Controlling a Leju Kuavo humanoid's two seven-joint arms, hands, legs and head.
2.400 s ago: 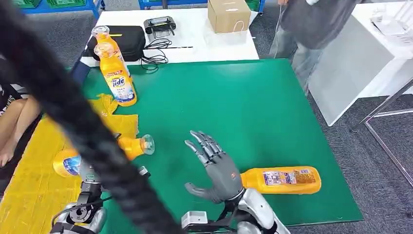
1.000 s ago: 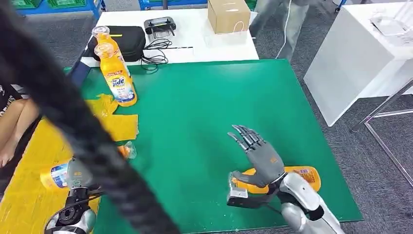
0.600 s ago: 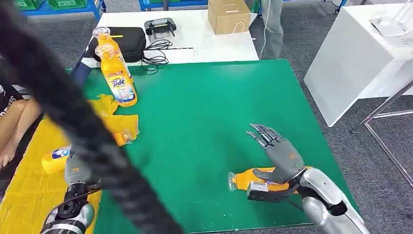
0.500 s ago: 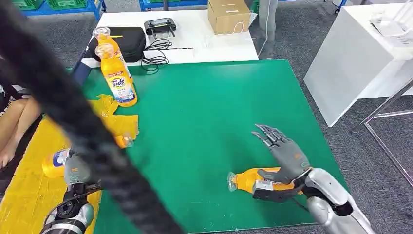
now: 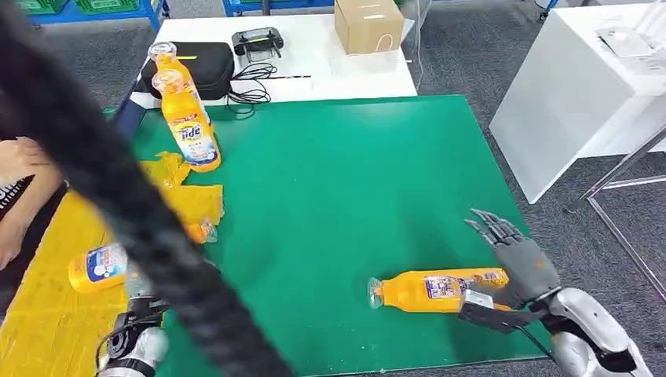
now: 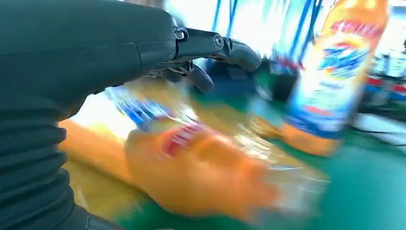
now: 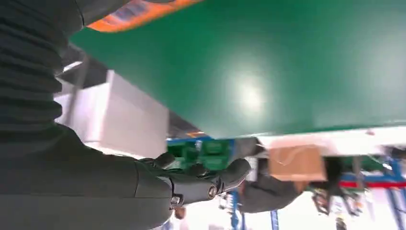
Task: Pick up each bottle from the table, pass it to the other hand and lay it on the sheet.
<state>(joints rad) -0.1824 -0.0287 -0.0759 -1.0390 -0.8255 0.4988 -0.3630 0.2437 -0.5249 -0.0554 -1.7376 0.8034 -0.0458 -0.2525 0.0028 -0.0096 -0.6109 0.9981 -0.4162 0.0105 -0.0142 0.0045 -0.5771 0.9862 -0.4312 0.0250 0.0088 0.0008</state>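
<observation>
An orange bottle lies on its side on the green table, cap pointing left, near the front right. My right hand is open with fingers spread, just past the bottle's base end and touching nothing; the right wrist view shows it off the bottle. A second orange bottle lies on the yellow sheet. My left hand is above that blurred bottle, its fingers stretched out and not gripping it. Two more bottles stand upright at the back left.
A thick black cable crosses the left of the head view and hides my left hand there. A person's arm is at the left edge by the sheet. A white table behind holds a black bag, cables and a cardboard box.
My right hand has slid right, from the lying bottle's cap end to beyond its base. My left hand has opened and come lower over the bottle on the sheet. The person at the back has moved behind the white table.
</observation>
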